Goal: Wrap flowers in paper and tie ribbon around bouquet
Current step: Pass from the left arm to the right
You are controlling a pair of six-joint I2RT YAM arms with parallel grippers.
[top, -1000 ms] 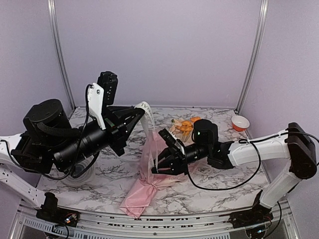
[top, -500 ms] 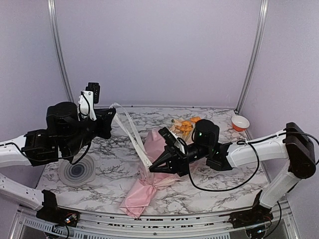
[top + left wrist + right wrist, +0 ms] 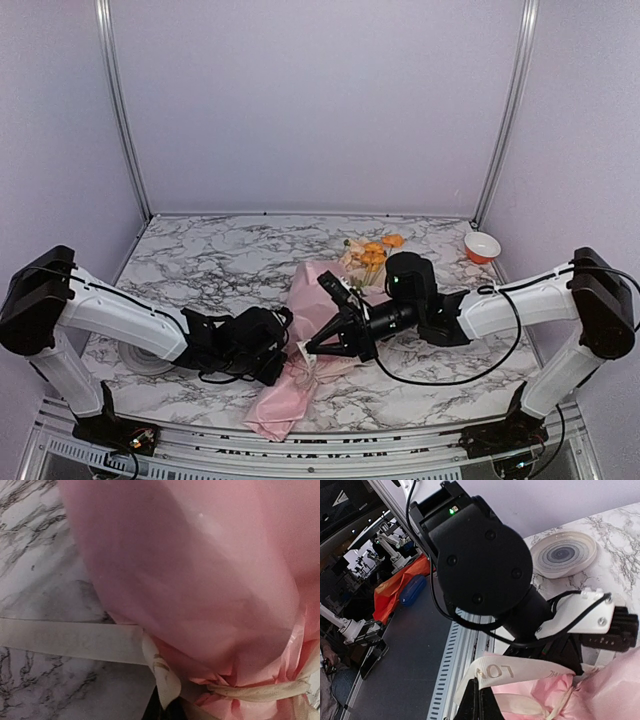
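- On the marble table [image 3: 220, 260], the bouquet [image 3: 300, 385] lies flat just below centre in the overhead view, its wide mouth toward 1 o'clock and its twisted tail toward 7 o'clock.
- Pink paper [image 3: 190, 580] wraps the stems only partly and is bunched in tight at the neck.
- At 9 o'clock of that neck sits the left gripper [image 3: 287, 353], low on the table. Its fingers are pressed together and seem to pinch one ribbon end, though the left wrist view shows only their dark tips.
- From 3 o'clock the right gripper [image 3: 309, 350] meets it, jaws fully closed on the other stretch of ribbon.
- Orange and yellow flowers [image 3: 372, 250] poke out of the paper's mouth.
- Cream ribbon [image 3: 65, 640] runs flat across the marble, then circles the neck; I cannot tell whether a knot is formed.
- Risk, as I judge it: uneven pulling could drag the light bouquet sideways or tear the thin paper at the neck.
- A slack end could also slip from either pinch, so that the loop opens.
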